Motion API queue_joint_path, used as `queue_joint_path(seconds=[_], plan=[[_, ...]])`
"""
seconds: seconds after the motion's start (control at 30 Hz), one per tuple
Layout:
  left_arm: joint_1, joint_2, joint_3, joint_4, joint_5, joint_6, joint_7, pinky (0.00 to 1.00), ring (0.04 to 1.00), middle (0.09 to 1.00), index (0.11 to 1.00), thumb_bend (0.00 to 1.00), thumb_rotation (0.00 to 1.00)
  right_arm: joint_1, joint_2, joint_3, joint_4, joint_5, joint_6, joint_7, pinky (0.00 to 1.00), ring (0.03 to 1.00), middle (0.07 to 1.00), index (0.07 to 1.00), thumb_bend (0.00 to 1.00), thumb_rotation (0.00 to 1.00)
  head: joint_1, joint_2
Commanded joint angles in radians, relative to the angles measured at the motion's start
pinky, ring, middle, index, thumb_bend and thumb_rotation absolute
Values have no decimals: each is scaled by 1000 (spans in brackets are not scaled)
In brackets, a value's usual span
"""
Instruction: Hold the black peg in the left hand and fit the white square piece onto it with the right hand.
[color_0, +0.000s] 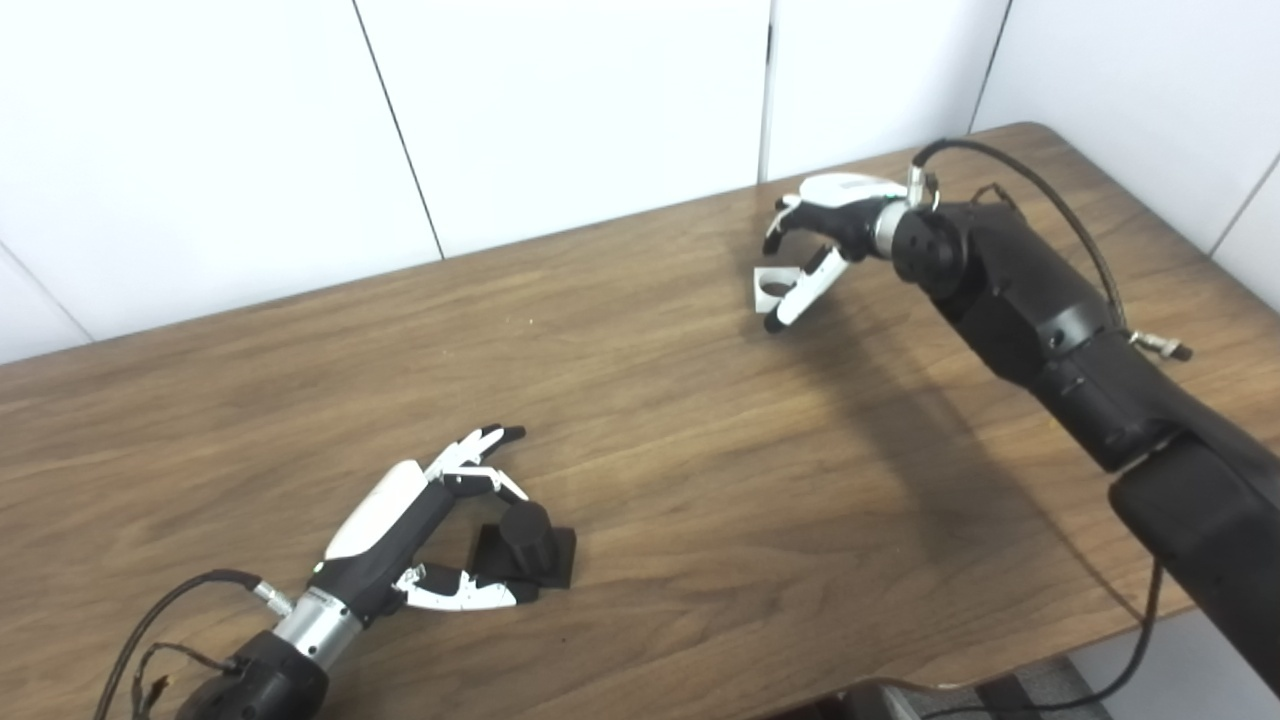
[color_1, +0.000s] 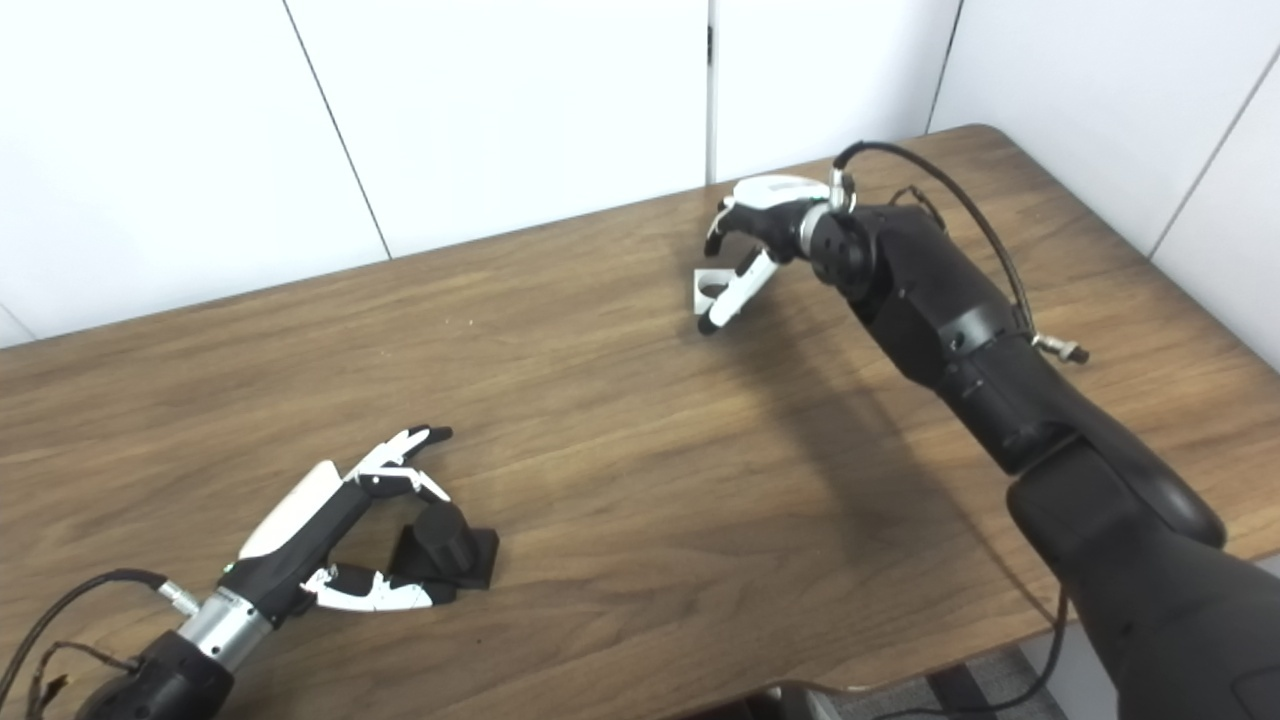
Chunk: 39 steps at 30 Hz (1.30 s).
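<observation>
Centrally, bare table (color_0: 660, 420) between hands

left hand (color_0: 420, 530) spread low, right hand (color_0: 825, 245) curled

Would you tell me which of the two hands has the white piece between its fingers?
The right hand, at the table's far side, is open around the white square piece. The left hand near the front edge is spread around the black peg.
</observation>
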Motion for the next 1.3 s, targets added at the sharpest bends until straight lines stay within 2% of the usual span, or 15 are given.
queue_joint_path(seconds=[0.0,0.4,0.5,0.7,0.83,0.87,0.9,1.27], plan=[[13,45,3,-4,29,28,-36,1000,1000,971,489,523,60,-36,-11,-5,-1,1,8,-12,1000,1000,1000,807,984,511,1,3],[25,52,11,-32,33,42,-48,1000,1000,969,489,522,60,-2,-5,4,31,17,13,-59,1000,1000,1000,790,938,444,8,12],[26,54,12,-28,29,37,-48,1000,1000,969,489,522,60,11,-2,1,37,17,6,-96,1000,1000,991,774,876,402,8,15],[29,52,12,-31,27,33,-48,1000,1000,969,489,522,60,37,16,-18,49,14,1,-227,922,916,896,660,726,274,10,20],[29,52,11,-31,32,28,-46,1000,1000,968,489,522,61,40,22,-21,55,19,4,-257,921,903,880,632,657,240,10,22],[29,52,12,-32,30,31,-47,1000,1000,969,489,522,61,40,22,-21,57,22,0,-263,921,901,876,552,570,187,10,22],[30,52,12,-36,29,35,-49,1000,1000,969,489,522,61,41,22,-20,58,25,-3,-268,921,900,873,524,541,168,12,25],[36,52,14,-45,28,39,-51,1000,1000,972,489,522,62,52,16,-6,70,31,-25,-330,885,869,830,491,510,142,15,33]])
